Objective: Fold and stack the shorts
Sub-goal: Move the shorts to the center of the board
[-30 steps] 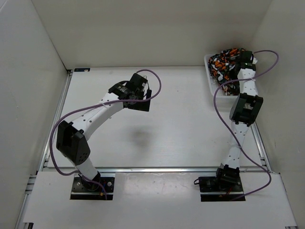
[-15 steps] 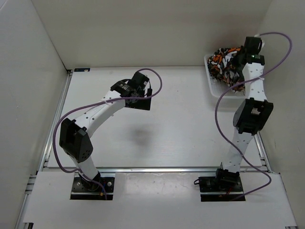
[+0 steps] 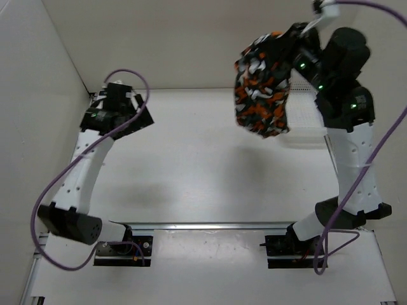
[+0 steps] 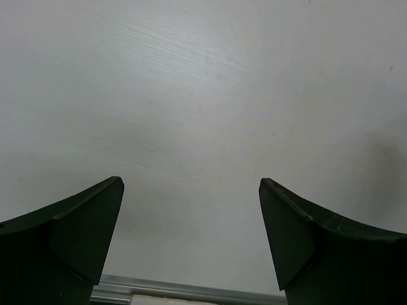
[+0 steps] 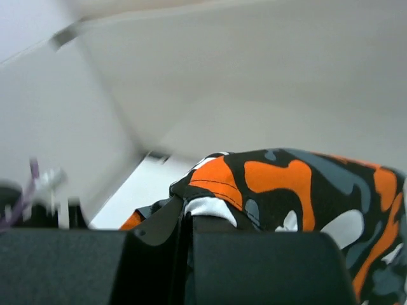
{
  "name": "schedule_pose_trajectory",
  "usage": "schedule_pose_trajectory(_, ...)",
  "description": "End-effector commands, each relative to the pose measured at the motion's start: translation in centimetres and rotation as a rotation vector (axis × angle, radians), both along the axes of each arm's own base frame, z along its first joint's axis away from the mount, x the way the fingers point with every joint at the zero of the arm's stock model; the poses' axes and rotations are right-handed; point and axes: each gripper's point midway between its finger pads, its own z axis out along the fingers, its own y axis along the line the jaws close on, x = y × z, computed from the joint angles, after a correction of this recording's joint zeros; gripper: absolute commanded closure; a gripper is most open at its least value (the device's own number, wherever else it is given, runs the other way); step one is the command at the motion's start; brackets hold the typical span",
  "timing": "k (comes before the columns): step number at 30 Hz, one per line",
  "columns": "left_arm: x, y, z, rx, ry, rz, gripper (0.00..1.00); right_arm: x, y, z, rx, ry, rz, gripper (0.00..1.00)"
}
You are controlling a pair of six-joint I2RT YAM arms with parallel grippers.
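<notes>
The shorts (image 3: 262, 86), printed in orange, white, black and grey blotches, hang in the air from my right gripper (image 3: 287, 38), high over the table's far right. In the right wrist view the gripper (image 5: 189, 219) is shut on the shorts (image 5: 286, 190), with fabric bunched over its jaws. My left gripper (image 3: 141, 117) is open and empty above the far left of the table. In the left wrist view it (image 4: 191, 210) shows only bare table between its dark fingers (image 4: 76, 235).
A white mesh basket (image 3: 304, 124) sits at the far right, partly hidden behind the hanging shorts and the right arm. White walls enclose the table on three sides. A metal rail (image 3: 210, 225) runs along the near edge.
My right arm has lifted the shorts up out of the basket and swung them left and high. My left arm has swung from the table's middle to the far left.
</notes>
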Motion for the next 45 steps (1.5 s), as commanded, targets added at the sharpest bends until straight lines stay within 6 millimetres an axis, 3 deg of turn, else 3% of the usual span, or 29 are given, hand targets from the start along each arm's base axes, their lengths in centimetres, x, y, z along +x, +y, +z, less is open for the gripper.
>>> schedule_pose_trajectory(1, -2.1, 3.2, 4.3, -0.072, -0.109, 0.096, 0.01, 0.0, 5.8, -8.0, -0.111, 0.178, 0.114, 1.0)
schedule_pose_trajectory(2, -2.4, 4.5, 4.7, -0.078, -0.117, 0.143, 0.01, -0.8, 8.7, -13.0, -0.175, 0.277, 0.176, 1.0)
schedule_pose_trajectory(3, -2.8, 5.3, 5.5, -0.083, -0.145, 0.164, 0.01, -1.3, 9.7, -15.4, -0.205, 0.324, 0.195, 0.93)
schedule_pose_trajectory(4, -3.0, 5.7, 5.8, -0.092, -0.154, 0.175, 0.01, -1.9, 10.8, -17.9, -0.224, 0.382, 0.219, 0.75)
schedule_pose_trajectory(5, -3.0, 6.1, 5.8, -0.097, -0.154, 0.185, 0.01, -3.3, 12.2, -19.6, -0.24, 0.423, 0.259, 0.46)
schedule_pose_trajectory(6, -3.2, 6.5, 5.8, -0.115, -0.153, 0.193, 0.01, -3.2, 12.0, -23.6, -0.293, 0.499, 0.227, 0.26)
schedule_pose_trajectory(9, -2.9, 5.9, 5.6, -0.119, -0.145, 0.147, 0.01, -3.1, 9.6, -27.4, -0.304, 0.62, 0.104, 0.1)
schedule_pose_trajectory(10, -3.2, 5.3, 4.6, -0.13, -0.114, 0.108, 0.01, -2.7, 7.7, -29.4, -0.319, 0.673, 0.06, 0.09)
schedule_pose_trajectory(12, -3.0, 4.3, 3.0, -0.15, -0.073, 0.064, 0.01, -3.0, 5.8, -30.0, -0.298, 0.697, 0.029, 0.11)
schedule_pose_trajectory(13, -3.3, 3.9, 2.3, -0.148, -0.053, 0.055, 0.01, -2.8, 4.5, -30.5, -0.293, 0.712, -0.001, 0.21)
schedule_pose_trajectory(16, -3.4, 1.2, -0.7, -0.203, 0.001, -0.023, 0.03, -4.6, 2.6, -32.8, -0.316, 0.753, -0.021, 0.69)
schedule_pose_trajectory(18, -3.8, -0.7, -1.9, -0.23, 0.025, -0.086, 0.09, -6.4, 2.2, -35.4, -0.335, 0.809, 0.006, 0.77)
schedule_pose_trajectory(19, -3.8, -2.0, -3.1, -0.248, 0.057, -0.124, 0.13, -7.2, 2.4, -36.3, -0.325, 0.843, 0.029, 0.74)
schedule_pose_trajectory(20, -3.9, -2.9, -3.5, -0.253, 0.076, -0.141, 0.13, -8.0, 2.4, -37.0, -0.317, 0.866, 0.038, 0.62)
schedule_pose_trajectory(22, -4.4, -6.1, -5.1, -0.252, 0.136, -0.227, 0.08, -9.5, 2.4, -39.7, -0.303, 0.944, 0.056, 0.27)
schedule_pose_trajectory(23, -4.6, -7.4, -5.7, -0.253, 0.156, -0.263, 0.0, -10.0, 2.6, -40.2, -0.288, 0.958, 0.067, 0.2)
schedule_pose_trajectory(25, -5.2, -9.8, -7.2, -0.266, 0.206, -0.324, 0.0, -10.6, 3.2, -41.2, -0.255, 0.993, 0.094, 0.05)
schedule_pose_trajectory(29, -6.3, -13.0, -11.4, -0.255, 0.331, -0.377, 0.0, -11.6, 4.4, -44.2, -0.226, 1.065, 0.169, 0.0)
schedule_pose_trajectory(32, -6.4, -13.2, -13.3, -0.248, 0.383, -0.374, 0.03, -11.5, 5.9, -45.9, -0.208, 1.08, 0.211, 0.0)
schedule_pose_trajectory(34, -6.0, -13.4, -13.2, -0.242, 0.376, -0.388, 0.15, -10.3, 6.7, -46.8, -0.183, 1.075, 0.205, 0.0)
schedule_pose_trajectory(35, -5.9, -13.5, -12.9, -0.245, 0.368, -0.406, 0.29, -10.1, 7.2, -47.0, -0.177, 1.073, 0.21, 0.0)
schedule_pose_trajectory(36, -5.5, -13.9, -12.4, -0.249, 0.355, -0.426, 0.65, -9.8, 7.6, -47.3, -0.17, 1.071, 0.226, 0.04)
schedule_pose_trajectory(37, -5.0, -13.7, -12.0, -0.255, 0.342, -0.418, 0.82, -9.4, 7.9, -48.5, -0.177, 1.089, 0.223, 0.1)
schedule_pose_trajectory(38, -4.9, -13.6, -11.3, -0.266, 0.335, -0.415, 0.9, -8.5, 9.0, -47.9, -0.159, 1.069, 0.241, 0.18)
schedule_pose_trajectory(40, -4.2, -13.2, -9.2, -0.274, 0.285, -0.416, 0.9, -7.8, 9.9, -49.0, -0.157, 1.092, 0.264, 0.5)
schedule_pose_trajectory(41, -3.7, -12.6, -8.4, -0.266, 0.263, -0.408, 0.9, -7.5, 10.5, -48.8, -0.165, 1.084, 0.267, 0.68)
schedule_pose_trajectory(42, -3.4, -12.1, -7.2, -0.263, 0.234, -0.393, 0.9, -6.6, 10.4, -48.1, -0.174, 1.079, 0.237, 0.93)
schedule_pose_trajectory(44, -2.7, -10.7, -4.7, -0.213, 0.182, -0.371, 0.9, -5.6, 9.1, -47.8, -0.235, 1.063, 0.156, 1.0)
schedule_pose_trajectory(45, -2.4, -10.0, -3.8, -0.201, 0.163, -0.348, 0.9, -4.7, 9.1, -46.1, -0.242, 1.018, 0.14, 1.0)
